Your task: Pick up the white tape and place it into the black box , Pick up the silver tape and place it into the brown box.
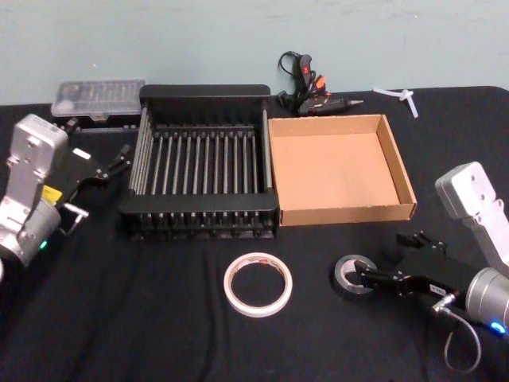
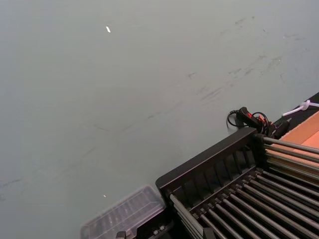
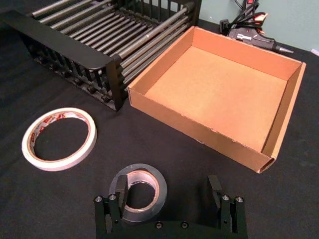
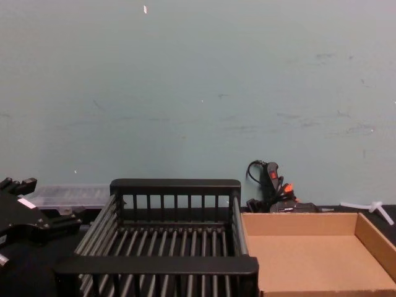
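We see the right gripper [image 3: 169, 193] low over the near right of the table, fingers spread wide, one finger above the silver tape [image 3: 138, 192], nothing clamped. The white tape [image 1: 258, 284] lies just left, near the black box [image 1: 202, 95]; the brown box [image 1: 406, 181] sits beyond. The left gripper [image 1: 119, 159] hangs left of the black box, and it is open.

Two rolls of tape lie on the table: one white tape [image 1: 258, 284] and one silver tape [image 1: 354, 277]. Two boxes: one black box [image 1: 203, 163], one brown box [image 1: 340, 167]. One glue gun [image 1: 310, 86], one clear case [image 1: 97, 99].
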Robot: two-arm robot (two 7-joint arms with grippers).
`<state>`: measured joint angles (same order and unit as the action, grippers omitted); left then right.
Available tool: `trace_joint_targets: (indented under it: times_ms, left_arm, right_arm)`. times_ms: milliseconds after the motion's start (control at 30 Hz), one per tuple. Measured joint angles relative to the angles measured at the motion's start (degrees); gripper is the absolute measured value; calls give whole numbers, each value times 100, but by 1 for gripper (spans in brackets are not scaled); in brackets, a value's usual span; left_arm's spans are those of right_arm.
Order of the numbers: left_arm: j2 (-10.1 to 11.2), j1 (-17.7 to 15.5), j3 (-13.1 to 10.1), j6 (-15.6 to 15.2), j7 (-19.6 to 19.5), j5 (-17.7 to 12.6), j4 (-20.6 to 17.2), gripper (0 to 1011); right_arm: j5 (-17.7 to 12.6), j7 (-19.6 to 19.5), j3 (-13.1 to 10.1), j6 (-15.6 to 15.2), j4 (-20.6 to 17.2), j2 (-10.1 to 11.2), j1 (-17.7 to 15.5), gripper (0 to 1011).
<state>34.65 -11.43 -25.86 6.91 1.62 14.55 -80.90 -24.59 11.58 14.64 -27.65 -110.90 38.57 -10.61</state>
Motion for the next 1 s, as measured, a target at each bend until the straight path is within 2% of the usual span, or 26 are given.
trace_joint_targets:
  times_ms: [367, 1000]
  left_arm:
    - [0, 0, 0, 0, 0, 0, 0, 1002]
    - [0, 0, 0, 0, 0, 0, 0, 1001]
  right_arm:
    - [190, 108, 30, -278, 191, -107, 169, 1002]
    - [395, 364, 44, -443, 484, -352, 375, 1002]
